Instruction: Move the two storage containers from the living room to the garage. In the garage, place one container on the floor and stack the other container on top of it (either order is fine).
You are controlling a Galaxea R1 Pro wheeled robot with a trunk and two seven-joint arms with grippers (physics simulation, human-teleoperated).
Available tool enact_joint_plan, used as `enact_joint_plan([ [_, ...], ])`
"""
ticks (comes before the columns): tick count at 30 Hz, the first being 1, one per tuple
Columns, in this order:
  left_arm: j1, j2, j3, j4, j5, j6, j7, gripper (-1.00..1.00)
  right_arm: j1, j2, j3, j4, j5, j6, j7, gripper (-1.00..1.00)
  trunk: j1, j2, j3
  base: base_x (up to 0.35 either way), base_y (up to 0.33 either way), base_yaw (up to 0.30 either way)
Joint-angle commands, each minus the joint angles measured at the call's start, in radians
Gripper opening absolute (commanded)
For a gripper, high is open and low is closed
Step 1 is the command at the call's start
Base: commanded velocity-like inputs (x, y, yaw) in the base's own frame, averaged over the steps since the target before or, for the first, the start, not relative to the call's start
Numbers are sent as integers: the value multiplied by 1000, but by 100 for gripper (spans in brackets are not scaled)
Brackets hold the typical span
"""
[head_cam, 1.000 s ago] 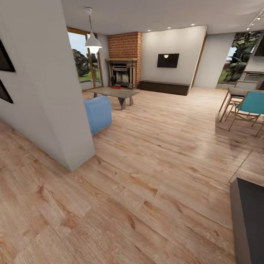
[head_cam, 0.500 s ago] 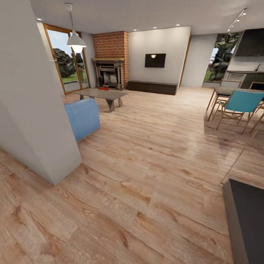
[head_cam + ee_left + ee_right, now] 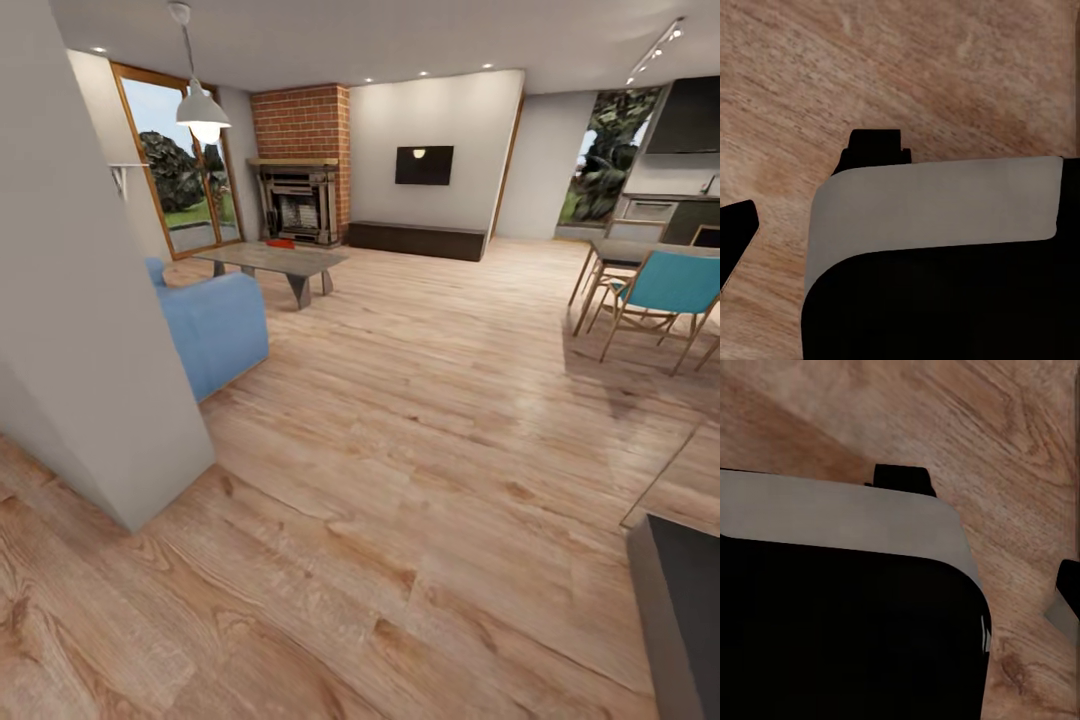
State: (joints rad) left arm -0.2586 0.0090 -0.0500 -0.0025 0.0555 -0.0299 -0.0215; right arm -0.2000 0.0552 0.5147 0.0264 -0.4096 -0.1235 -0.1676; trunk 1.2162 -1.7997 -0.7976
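Gripper state on both arms cannot be told: each wrist view looks past a dark, grey-edged robot body onto wood planks.
One small orange-red storage container sits at the far left corner of the low table in the living room, in front of the red-brick fireplace. A blue armchair stands at the table's near end, beside a white wall corner. Farther right are the black TV, the long dark cabinet and a teal chair.
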Motion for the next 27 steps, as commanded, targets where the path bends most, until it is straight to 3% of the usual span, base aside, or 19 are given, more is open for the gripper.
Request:
enact_joint_plan([
  [1, -1, 0, -5, 1, 6, -3, -2, 100, -1, 1, 8, 3, -9, -5, -1, 100, 0, 0, -1, 324, 0, 0],
  [27, -1, 2, -5, 1, 6, -2, -2, 100, -1, 0, 8, 3, -9, -5, -1, 100, 0, 0, -1, 324, 0, 0],
])
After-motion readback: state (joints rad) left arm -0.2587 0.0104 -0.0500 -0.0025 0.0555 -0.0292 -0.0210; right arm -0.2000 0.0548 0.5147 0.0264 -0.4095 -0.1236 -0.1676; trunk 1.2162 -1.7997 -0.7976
